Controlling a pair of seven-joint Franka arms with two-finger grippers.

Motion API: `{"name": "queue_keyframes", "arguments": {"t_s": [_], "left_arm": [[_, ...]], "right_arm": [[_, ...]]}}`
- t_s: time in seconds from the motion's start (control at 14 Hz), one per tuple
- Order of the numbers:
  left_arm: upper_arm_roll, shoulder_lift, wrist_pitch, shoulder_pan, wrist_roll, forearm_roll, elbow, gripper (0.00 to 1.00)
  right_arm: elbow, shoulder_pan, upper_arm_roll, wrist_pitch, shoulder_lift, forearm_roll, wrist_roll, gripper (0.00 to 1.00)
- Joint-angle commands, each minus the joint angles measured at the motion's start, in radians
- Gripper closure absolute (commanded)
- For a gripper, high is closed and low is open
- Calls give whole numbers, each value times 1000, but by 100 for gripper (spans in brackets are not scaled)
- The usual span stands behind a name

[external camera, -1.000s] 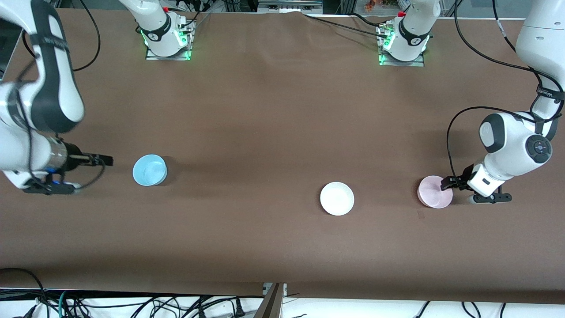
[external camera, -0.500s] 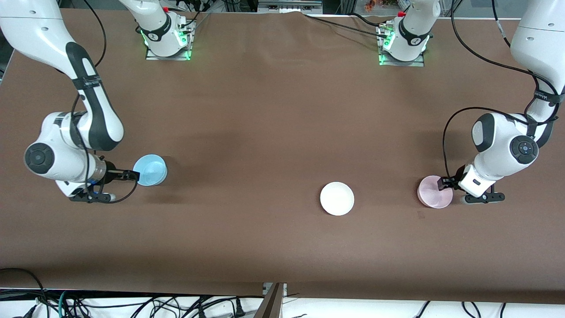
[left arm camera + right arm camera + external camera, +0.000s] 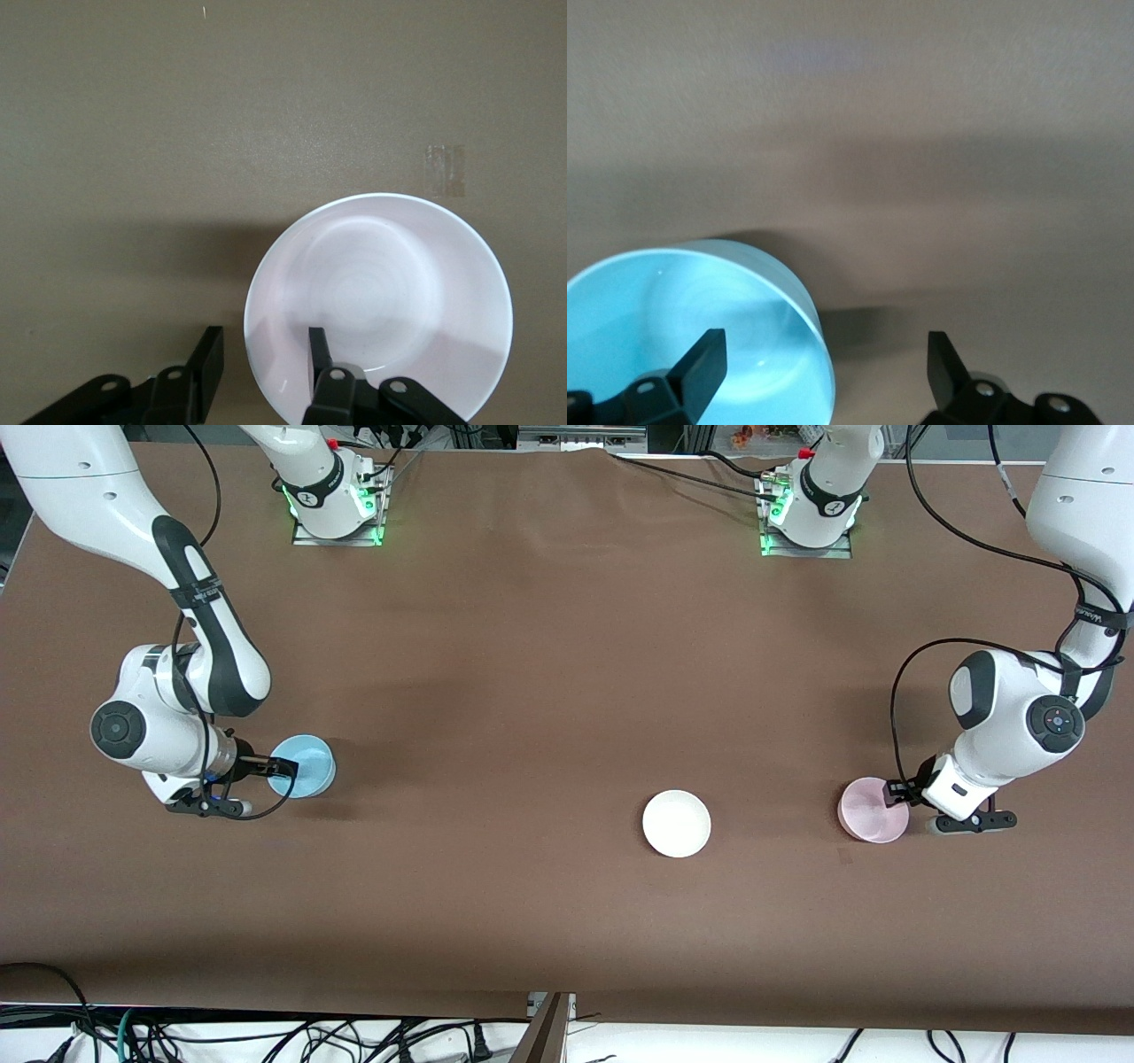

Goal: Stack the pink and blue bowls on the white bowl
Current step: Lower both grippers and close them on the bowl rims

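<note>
Front view: three bowls sat apart on the worktop [image 3: 532,691]. The white bowl [image 3: 676,824] lay at about five o'clock from the middle. The pink bowl [image 3: 873,810] was near three o'clock of it, toward the left arm's end, and the blue bowl [image 3: 306,764] was well off at about nine o'clock, toward the right arm's end. Nothing was stacked yet. The left claw [image 3: 897,794] was down at the pink bowl's rim and the right claw [image 3: 282,766] at the blue bowl's rim.

Left wrist view: the left claw [image 3: 261,341] stood at a middling width astride the rim of the pink bowl [image 3: 381,301], one finger [image 3: 211,354] outside the wall and the other inside. A gap showed around the rim, so it held nothing yet.

Right wrist view: the right claw [image 3: 824,341] stood wide and held nothing. One finger was inside the blue bowl [image 3: 673,310] and the other was well clear outside the wall.

The step in hand looked like gripping each bowl by its rim. To do it well, each claw should probably sit deep enough for the pads to catch the wall, not just the lip. It should then pinch squarely, since glossy plastic may slip or tip. Lifting straight up before swinging toward the white bowl should help. The arms would best take turns there, to avoid meeting over it.
</note>
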Motion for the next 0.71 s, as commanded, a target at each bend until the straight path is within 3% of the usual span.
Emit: {"name": "queue_keyframes", "arguments": {"t_s": [0.0,0.29,0.43,0.57,0.64], "left_arm": [[0,-26,-17,0,-15,25,-15,61],[0,-26,-17,0,-15,25,-18,67],[0,-25,-17,0,-15,25,-18,68],[0,-25,-17,0,-13,25,-18,73],[0,-23,-17,0,-13,25,-18,75]], "right_arm": [[-55,-13,9,9,-47,8,13,0],[-72,-17,9,8,-63,10,13,0],[-83,-27,9,20,-66,10,13,6],[-83,-28,9,15,-66,10,13,37],[-83,-28,9,15,-66,10,14,48]]}}
